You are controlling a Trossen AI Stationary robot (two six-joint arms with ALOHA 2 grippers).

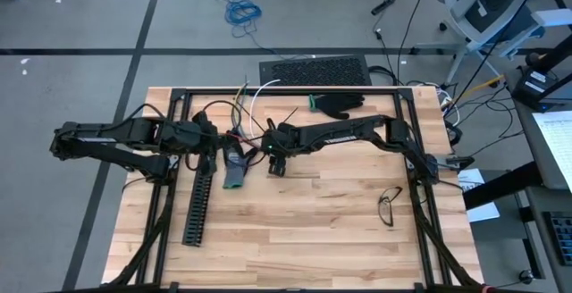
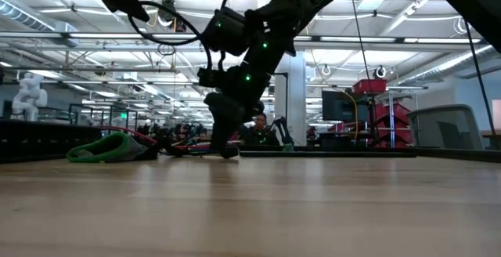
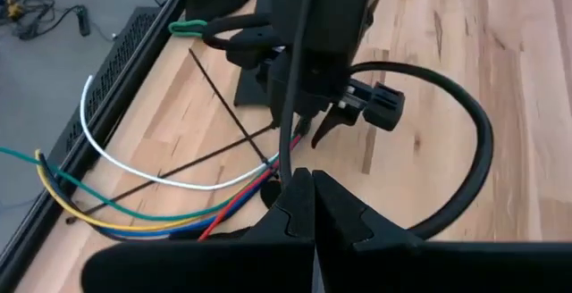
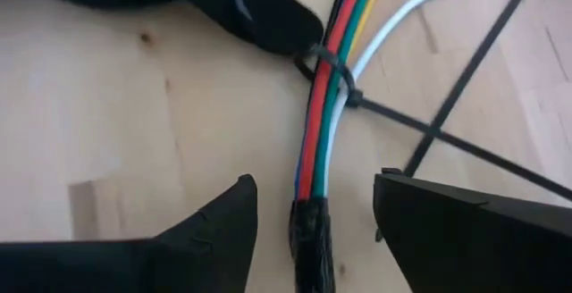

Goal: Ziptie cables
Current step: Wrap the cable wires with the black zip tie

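- Pale wooden table [image 1: 295,230] in a large workshop; two dark robot arms meet near its middle.
- Writing: white letters on the right arm in the low view, only partly legible, beginning "TR".
- One bundle of cables [image 4: 323,105], with red, green, blue, yellow and white strands, lies at the meeting point, cinched by one black ziptie [image 4: 332,71] whose tail trails away across the wood; a second black ziptie [image 4: 474,61] crosses it.
- Right gripper [image 4: 313,221] hovers over the bundle, fingers spread, one on either side of the cables, not touching them.
- Left gripper [image 3: 313,205] hovers high above the table, fingers pressed together.
- One black slotted channel [image 1: 198,205], near the bundle.
- One pair of glasses [image 1: 390,205], well apart from the bundle.
- One black glove [image 1: 340,104], near the bundle.
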